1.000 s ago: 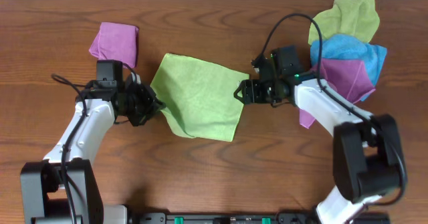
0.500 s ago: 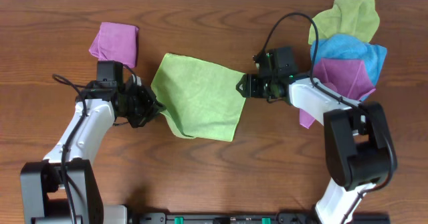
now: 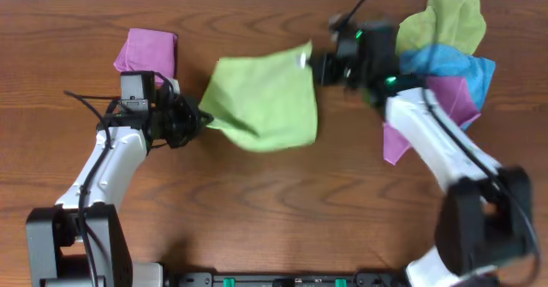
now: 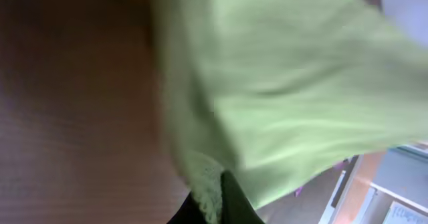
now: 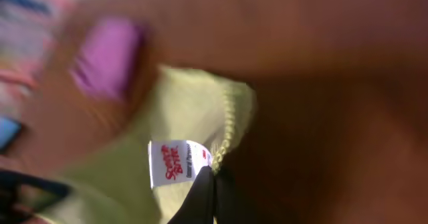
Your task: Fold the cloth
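Note:
The lime-green cloth [image 3: 265,103] hangs stretched between both arms above the table's middle, its lower edge sagging. My left gripper [image 3: 201,120] is shut on its left corner, and in the left wrist view the cloth [image 4: 287,83] fans out from the pinched hem at my left gripper [image 4: 214,198]. My right gripper [image 3: 310,62] is shut on the upper right corner. In the blurred right wrist view the cloth [image 5: 180,117] and its white label [image 5: 177,162] sit right at my right gripper [image 5: 214,180].
A folded purple cloth [image 3: 147,54] lies at the back left, close behind the left arm. At the back right is a pile: an olive-yellow-green cloth [image 3: 445,21], a blue cloth [image 3: 445,64] and a purple cloth [image 3: 449,103].
My right gripper has shut on the cloth's right corner and swung it up toward the table's back. The cloth has come off the table. My left gripper rose slightly with its corner.

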